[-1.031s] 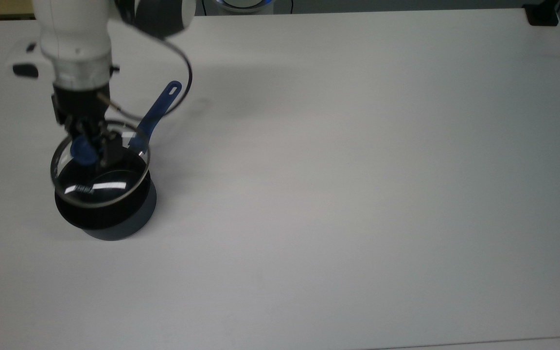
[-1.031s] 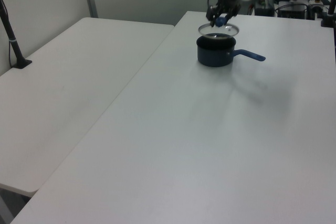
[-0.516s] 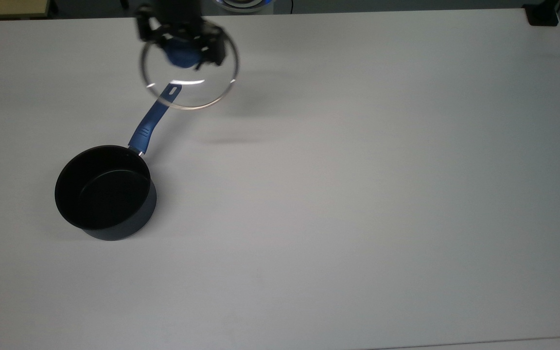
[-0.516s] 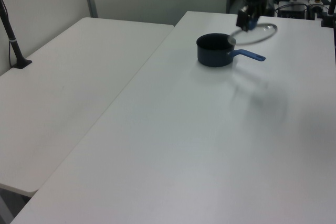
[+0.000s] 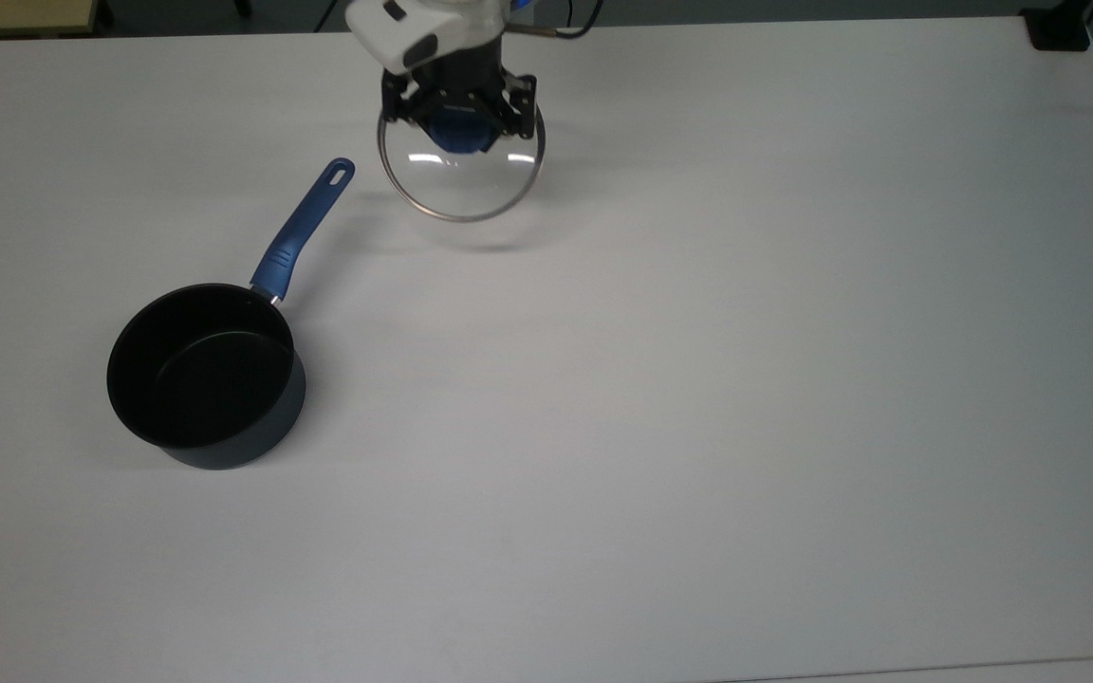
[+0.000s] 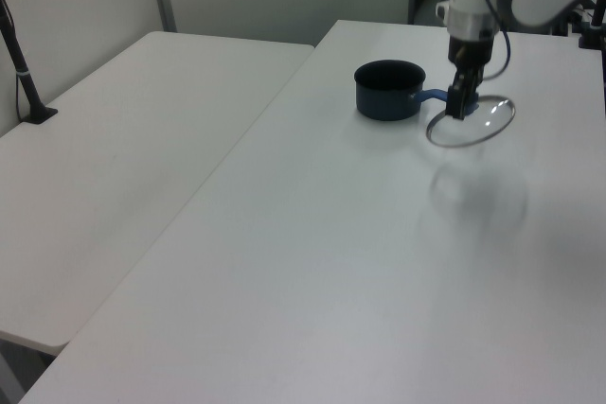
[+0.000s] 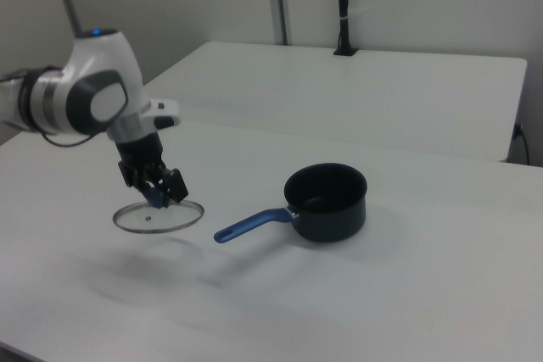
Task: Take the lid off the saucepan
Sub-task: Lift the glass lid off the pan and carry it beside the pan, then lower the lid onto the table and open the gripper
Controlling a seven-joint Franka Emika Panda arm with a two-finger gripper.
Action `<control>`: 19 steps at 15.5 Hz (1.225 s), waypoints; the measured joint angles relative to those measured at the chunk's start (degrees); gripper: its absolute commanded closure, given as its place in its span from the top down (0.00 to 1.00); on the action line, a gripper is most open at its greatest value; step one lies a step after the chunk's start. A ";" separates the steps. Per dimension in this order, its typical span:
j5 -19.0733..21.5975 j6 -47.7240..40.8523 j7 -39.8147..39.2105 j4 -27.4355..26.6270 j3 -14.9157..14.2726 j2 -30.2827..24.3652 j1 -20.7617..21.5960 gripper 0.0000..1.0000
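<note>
The saucepan [image 5: 207, 375] [image 6: 389, 89] [image 7: 326, 202] stands uncovered on the white table, its black inside showing and its long blue handle [image 5: 304, 228] pointing up-right in the top view. The clear glass lid [image 5: 460, 180] [image 6: 471, 122] [image 7: 159, 215] hangs well above the table, apart from the pan, to the right of the handle's tip in the top view. My gripper [image 5: 459, 125] [image 6: 460, 101] [image 7: 158, 190] is shut on the lid's blue knob.
The white table [image 5: 698, 379] stretches wide to the top view's right. A second white table [image 6: 123, 139] adjoins it on the left view's left. A black post [image 7: 342, 6] stands at the far table's back in the right view.
The lid has been lifted off the saucepan and carried away past the handle's tip, still well above the table. The saucepan has stayed in place.
</note>
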 measured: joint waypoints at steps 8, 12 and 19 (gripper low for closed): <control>0.00 12.61 0.06 -3.61 2.12 9.32 -0.07 0.59; -0.01 14.15 0.71 -3.10 2.72 11.68 -0.09 1.00; 0.00 1.35 9.76 8.61 2.84 10.23 -0.21 1.00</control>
